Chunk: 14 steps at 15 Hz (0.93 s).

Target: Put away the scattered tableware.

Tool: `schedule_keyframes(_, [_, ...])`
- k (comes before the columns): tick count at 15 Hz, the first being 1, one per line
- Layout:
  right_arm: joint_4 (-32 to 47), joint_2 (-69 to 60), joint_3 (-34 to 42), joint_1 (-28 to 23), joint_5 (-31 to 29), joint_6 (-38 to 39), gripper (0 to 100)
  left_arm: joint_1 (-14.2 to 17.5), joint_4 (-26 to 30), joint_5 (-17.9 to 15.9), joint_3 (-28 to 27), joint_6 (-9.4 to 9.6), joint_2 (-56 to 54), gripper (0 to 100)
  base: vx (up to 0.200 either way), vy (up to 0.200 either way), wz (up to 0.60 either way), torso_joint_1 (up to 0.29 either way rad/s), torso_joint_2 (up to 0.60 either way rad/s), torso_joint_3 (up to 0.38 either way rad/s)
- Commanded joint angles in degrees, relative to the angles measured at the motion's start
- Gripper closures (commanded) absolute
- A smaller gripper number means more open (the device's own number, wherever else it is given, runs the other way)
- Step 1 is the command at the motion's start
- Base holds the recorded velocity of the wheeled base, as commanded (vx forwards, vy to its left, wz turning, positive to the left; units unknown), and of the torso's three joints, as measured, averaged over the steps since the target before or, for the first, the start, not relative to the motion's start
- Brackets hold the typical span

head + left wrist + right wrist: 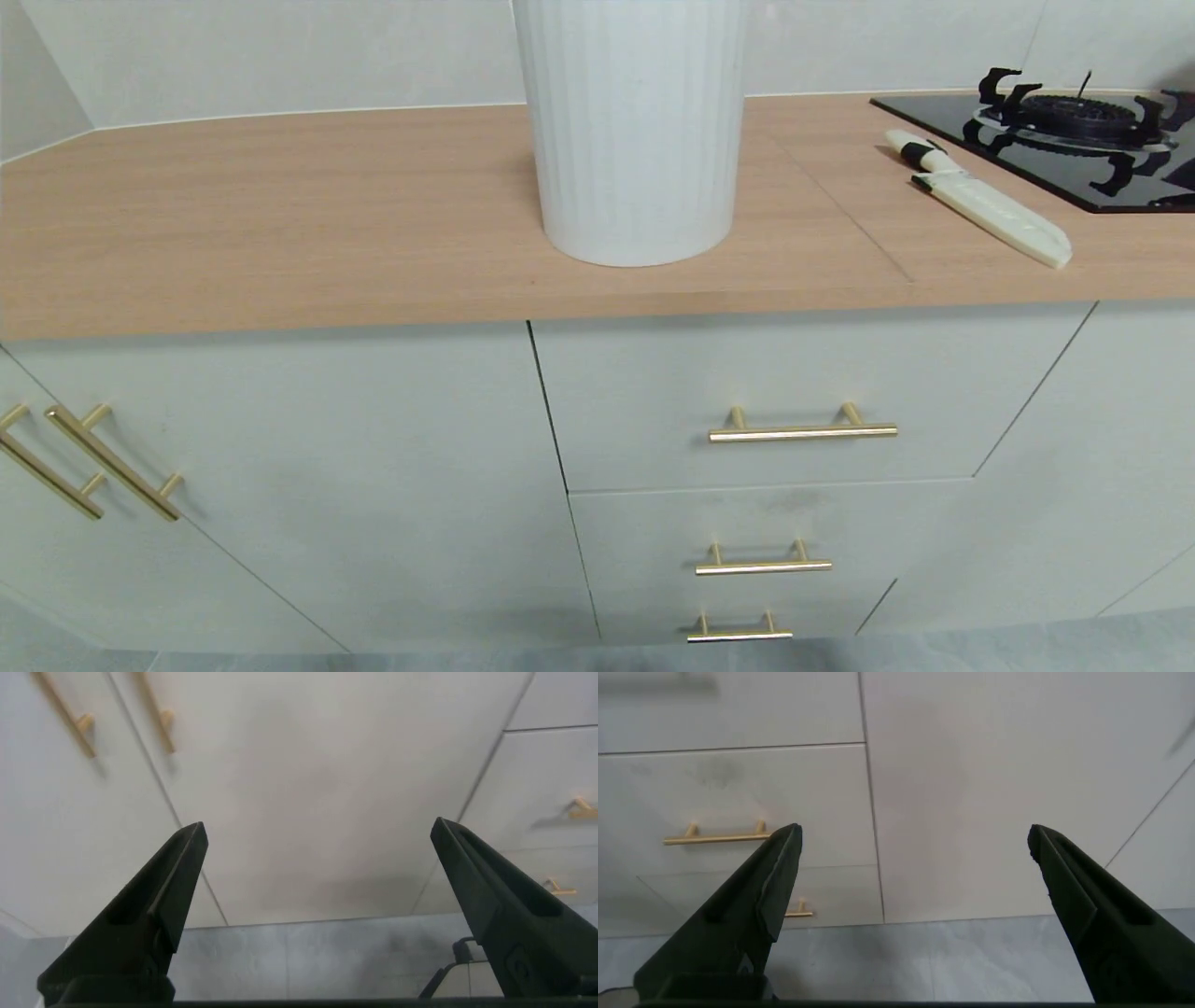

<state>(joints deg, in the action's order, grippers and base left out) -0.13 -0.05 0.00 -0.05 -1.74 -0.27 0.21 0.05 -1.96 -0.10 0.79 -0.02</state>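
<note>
The knife [980,201], with a pale blade and a black band on its pale handle, lies flat on the wooden counter [280,215] near its right end. It is just beside the edge of the black stove [1074,140], and its tip points toward the front of the counter. A tall white ribbed container [635,131] stands upright in the middle of the counter, well apart from the knife.

Under the counter are three drawers [794,373], one above another, each with a gold bar handle [803,431]. To their left is a plain cabinet door [327,485].

The left gripper [318,831] is released, its two dark fingers [159,905] spread wide with nothing between them. It hangs low before the cabinet door, above the grey floor [308,961]. The right gripper [913,833] is released as well and grasps nothing. It faces the drawers.
</note>
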Motion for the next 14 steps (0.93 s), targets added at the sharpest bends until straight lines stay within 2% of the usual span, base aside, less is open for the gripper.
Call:
schedule_keyframes(1, [-0.04, 0.14, 0.00, -0.04, 0.07, -0.08, 0, -0.03, 0.04, 0.03, 0.01, 0.00, 0.02, 0, 0.000, 0.000, 0.00, 0.000, 0.00, 0.000])
schedule_keyframes(4, [-0.04, 0.05, 0.00, -0.04, -0.01, -0.08, 0, -0.03, 0.04, 0.03, 0.01, 0.00, 0.02, 0, 0.000, 0.000, 0.00, 0.000, 0.00, 0.000])
schedule_keyframes(7, [-0.04, 0.05, 0.00, -0.04, -0.01, -0.08, 0, -0.03, 0.04, 0.03, 0.01, -0.09, 0.02, 0, 0.200, 0.000, 0.00, -0.002, 0.00, 0.002])
schedule_keyframes(14, [-0.04, 0.14, 0.00, -0.04, -0.01, -0.08, 0, -0.03, 0.04, 0.03, 0.01, -0.09, 0.02, 0, 0.000, 0.000, 0.00, 0.000, 0.00, 0.000])
